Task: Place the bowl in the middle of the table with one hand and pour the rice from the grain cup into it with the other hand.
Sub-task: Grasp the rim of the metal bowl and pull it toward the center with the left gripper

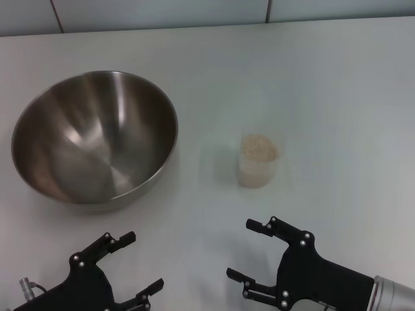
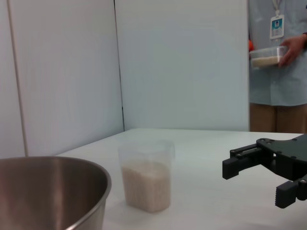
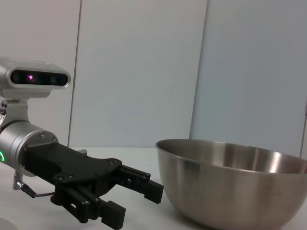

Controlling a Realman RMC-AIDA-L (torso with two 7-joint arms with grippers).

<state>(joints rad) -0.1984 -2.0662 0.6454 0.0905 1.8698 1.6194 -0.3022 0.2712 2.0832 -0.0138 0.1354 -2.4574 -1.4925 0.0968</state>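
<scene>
The steel bowl [image 1: 94, 136] stands empty on the left side of the table [image 1: 311, 84]. The clear grain cup [image 1: 258, 165] stands upright near the middle, right of the bowl, filled with rice [image 1: 259, 149]. My left gripper [image 1: 144, 261] is open and empty near the front edge, just in front of the bowl. My right gripper [image 1: 240, 249] is open and empty, in front of the cup and apart from it. The left wrist view shows the bowl's rim [image 2: 53, 189], the cup [image 2: 146, 175] and the right gripper [image 2: 256, 184]. The right wrist view shows the bowl [image 3: 235, 182] and the left gripper [image 3: 136, 203].
White panel walls stand behind the table's far edge. In the left wrist view a person [image 2: 276, 62] stands beyond the table, holding a clear container.
</scene>
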